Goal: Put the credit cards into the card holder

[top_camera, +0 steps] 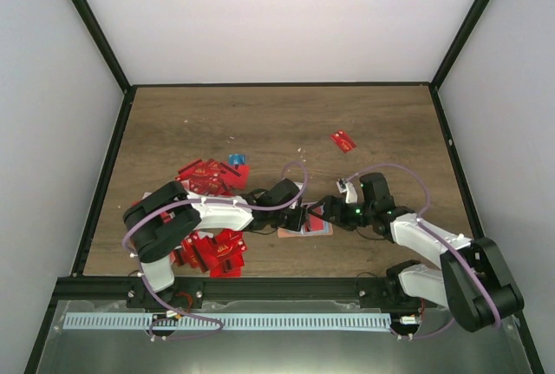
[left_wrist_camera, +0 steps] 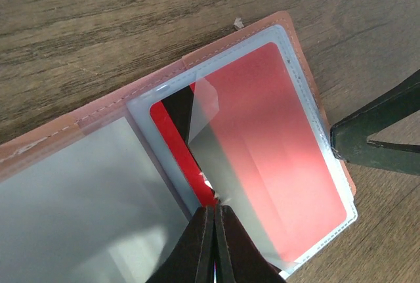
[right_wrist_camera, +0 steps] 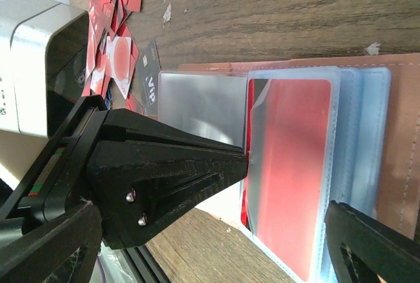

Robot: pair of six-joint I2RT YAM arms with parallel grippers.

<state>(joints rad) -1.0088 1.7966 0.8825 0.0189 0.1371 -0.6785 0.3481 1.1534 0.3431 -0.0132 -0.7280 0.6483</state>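
1. At the bench's (top_camera: 381,122) 7 o'clock lies a heap of credit cards (top_camera: 212,252).
2. Near 6 o'clock, the card holder (right_wrist_camera: 400,152) lies open, with a red card (left_wrist_camera: 269,132) in its clear sleeve (left_wrist_camera: 315,132).
3. The left end effector (left_wrist_camera: 214,214) is clenched at the sleeve's edge; the right end effector (top_camera: 325,211) is released, spread wide.
4. A second heap (top_camera: 208,176) lies at 9 o'clock and a lone card (top_camera: 344,140) at 1.

Ahead of the left gripper (left_wrist_camera: 214,214), the card holder (left_wrist_camera: 72,191) lies flat under its closed tips, with bare table (left_wrist_camera: 131,20) beyond (room to pass). One finger of the wide-spread right gripper (top_camera: 334,209) crowds the holder's edge just beside them. Credit cards (top_camera: 208,179) lie heaped behind, on either side of the arm.
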